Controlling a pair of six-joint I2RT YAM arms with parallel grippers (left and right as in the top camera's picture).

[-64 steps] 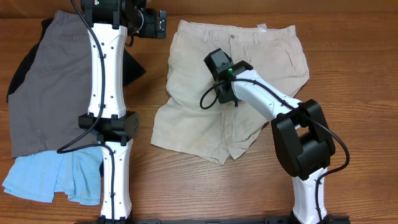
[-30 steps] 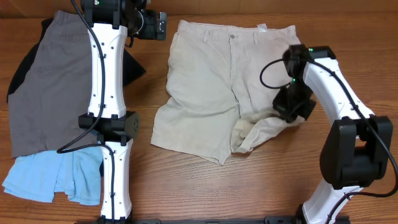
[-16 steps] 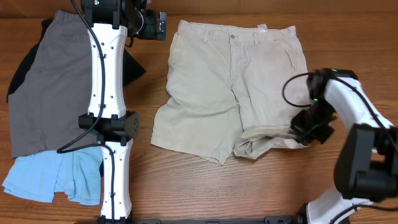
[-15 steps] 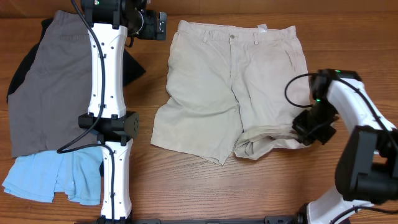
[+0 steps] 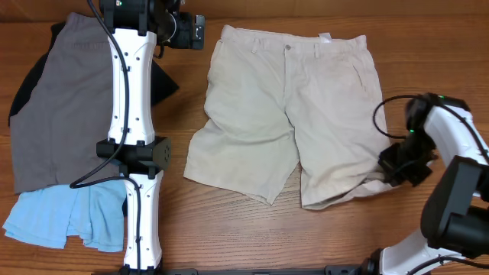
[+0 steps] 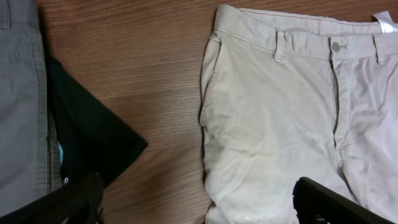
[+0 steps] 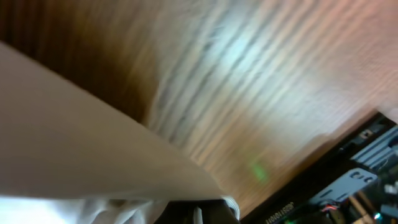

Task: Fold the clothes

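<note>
The beige shorts [image 5: 290,114] lie spread in the middle of the table, waistband at the far edge, button [image 6: 336,46] showing. My right gripper [image 5: 399,169] is low at the outer hem of their left leg and shut on that hem; in the blurred right wrist view the beige cloth [image 7: 74,143] runs into the closed gripper [image 7: 198,214]. My left gripper [image 5: 196,30] hangs open above bare wood beside the shorts' right hip, holding nothing. In the left wrist view the gripper [image 6: 199,208] straddles the wood, one dark finger [image 6: 68,202] at each side.
Grey shorts [image 5: 65,107] lie at the left over a black garment [image 5: 164,82], with light-blue shorts [image 5: 65,218] at the near left. The left arm's white links [image 5: 130,114] stretch over them. The right arm's base [image 5: 334,268] stands at the near right.
My right gripper has dragged the bunched left leg hem rightward and toward the front, and the leg now lies flatter. The left arm has not moved.
</note>
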